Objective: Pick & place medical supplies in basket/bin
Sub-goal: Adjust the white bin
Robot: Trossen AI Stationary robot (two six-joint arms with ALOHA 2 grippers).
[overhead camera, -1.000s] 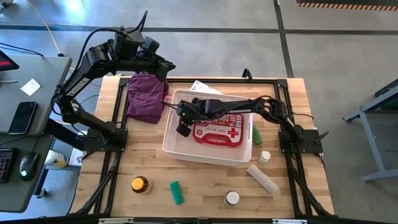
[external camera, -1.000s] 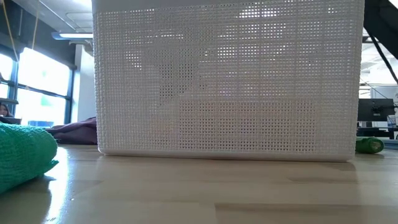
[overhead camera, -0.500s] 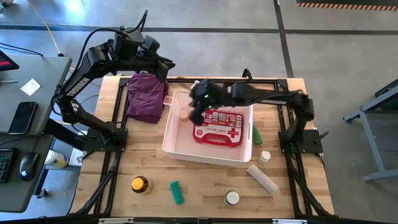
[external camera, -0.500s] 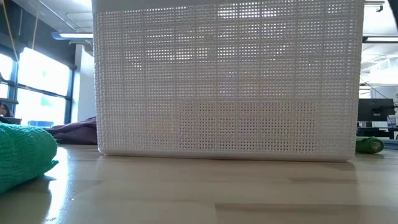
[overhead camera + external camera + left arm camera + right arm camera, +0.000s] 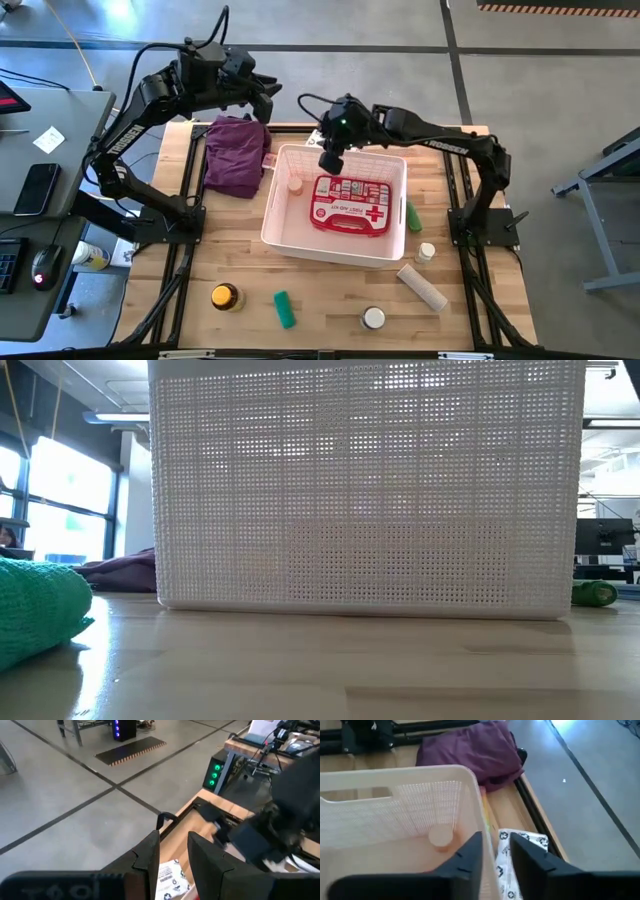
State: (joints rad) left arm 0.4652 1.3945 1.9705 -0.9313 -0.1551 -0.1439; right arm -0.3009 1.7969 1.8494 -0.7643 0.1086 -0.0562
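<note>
I had the right arm stretched from its base at the desk's right edge across toward the far side, elbow raised, with the right gripper [image 5: 331,160] hanging over the far rim of the white basket [image 5: 283,228]. Its 2 fingers [image 5: 465,861] stood a little apart with nothing between them. In the right wrist view I could see past them to a small tan-capped bottle [image 5: 441,837] lying on the basket floor near the wall, and the white printed packet [image 5: 517,855] on the desk just outside the basket's far side. The red first-aid pouch [image 5: 348,203] lay flat inside the basket. My left arm was folded high beyond the far-left corner of the desk, the left gripper [image 5: 262,98] above the purple cloth [image 5: 235,155]; its fingers [image 5: 148,856] were slightly parted and empty. On the near part of the desk sat the amber bottle [image 5: 225,297], the green tube [image 5: 285,309], a white-capped bottle [image 5: 373,318] and the beige roll [image 5: 421,287]; another small white-capped bottle [image 5: 426,252] and a green item [image 5: 413,216] lay just right of the basket.
</note>
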